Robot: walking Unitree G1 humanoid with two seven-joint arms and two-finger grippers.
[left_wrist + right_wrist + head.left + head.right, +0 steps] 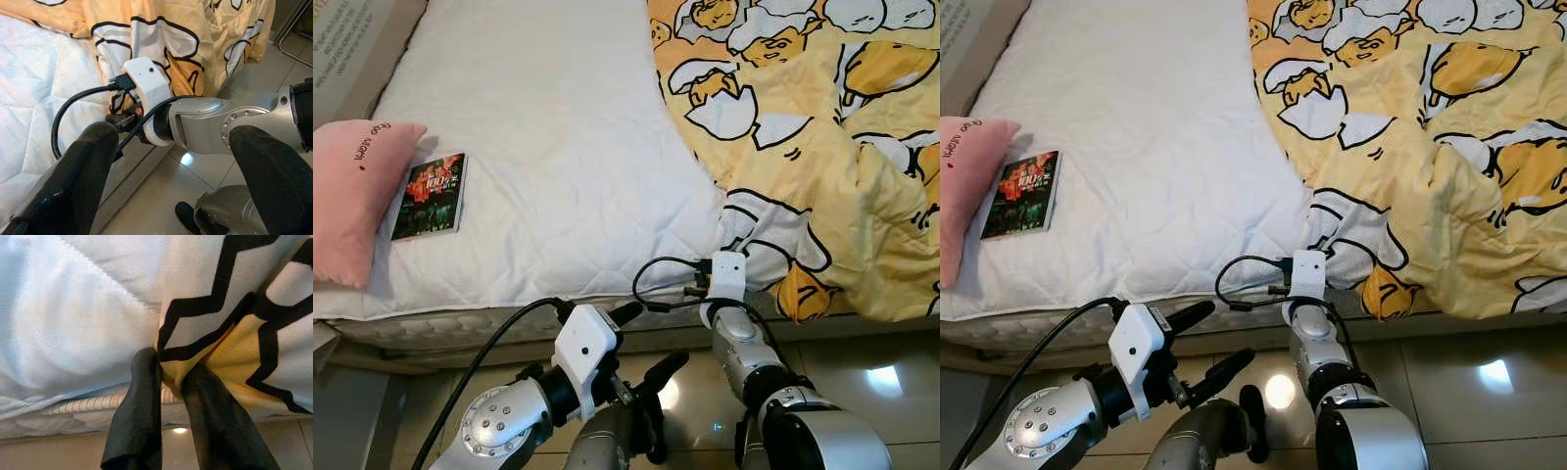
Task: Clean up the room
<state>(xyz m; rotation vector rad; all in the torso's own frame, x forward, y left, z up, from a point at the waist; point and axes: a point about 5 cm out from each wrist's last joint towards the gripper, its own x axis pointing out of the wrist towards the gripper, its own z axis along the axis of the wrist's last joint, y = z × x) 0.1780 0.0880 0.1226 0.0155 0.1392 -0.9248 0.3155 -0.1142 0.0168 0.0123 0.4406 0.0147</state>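
White mattress (548, 147): right end effector (168, 377) pinching yellow blanket (822, 147) edge; left end effector (651, 343) open.

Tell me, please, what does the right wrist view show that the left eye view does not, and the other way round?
The right wrist view shows the right claw up close, its fingers pinching a fold at the edge of the yellow blanket. The left eye view shows the pink pillow, the book beside it, and the left claw open over the floor. Both show the blanket and the white mattress.
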